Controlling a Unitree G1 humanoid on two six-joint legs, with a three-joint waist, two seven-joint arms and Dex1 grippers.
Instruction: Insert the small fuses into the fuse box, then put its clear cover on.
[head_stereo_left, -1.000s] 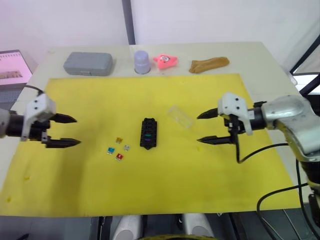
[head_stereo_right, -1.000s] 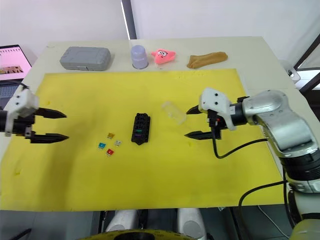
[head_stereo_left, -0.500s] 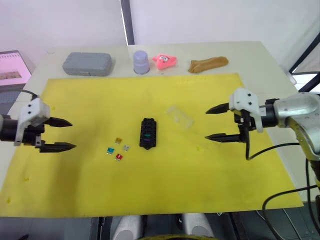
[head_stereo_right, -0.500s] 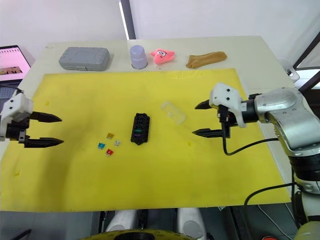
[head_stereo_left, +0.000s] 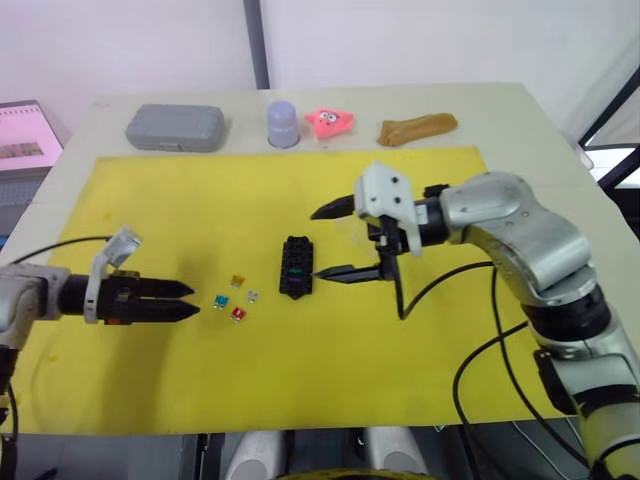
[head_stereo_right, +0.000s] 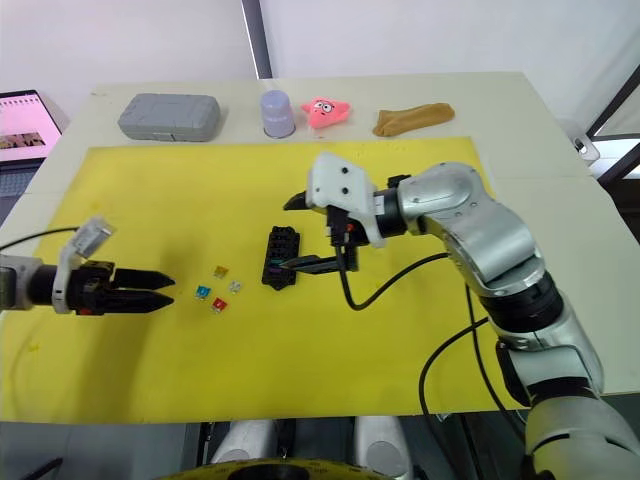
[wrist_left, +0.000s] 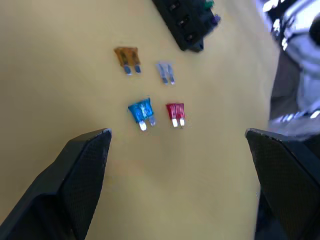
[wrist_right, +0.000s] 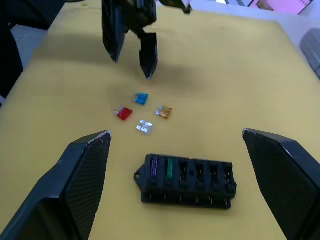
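The black fuse box (head_stereo_left: 295, 267) lies mid-mat, with a purple fuse (wrist_right: 154, 164) and a green fuse (wrist_right: 170, 165) seated in one end. Loose on the mat to its left are the orange (head_stereo_left: 238, 281), blue (head_stereo_left: 220, 301), pale grey (head_stereo_left: 253, 296) and red (head_stereo_left: 238, 314) fuses. My left gripper (head_stereo_left: 195, 300) is open and low, its tips just left of the blue fuse. My right gripper (head_stereo_left: 317, 244) is open at the fuse box's right side, one finger beyond its far end and one at its near end. The clear cover is hidden behind my right gripper.
A yellow mat (head_stereo_left: 420, 340) covers most of the table. Along the back edge stand a grey case (head_stereo_left: 175, 127), a lilac cup (head_stereo_left: 283, 123), a pink toy (head_stereo_left: 330, 121) and a brown object (head_stereo_left: 417, 127). A laptop (head_stereo_left: 25, 130) sits off the left side.
My right gripper has swung left from the mat's right side to the fuse box. My left gripper has moved right, up to the loose fuses. Both stay open.
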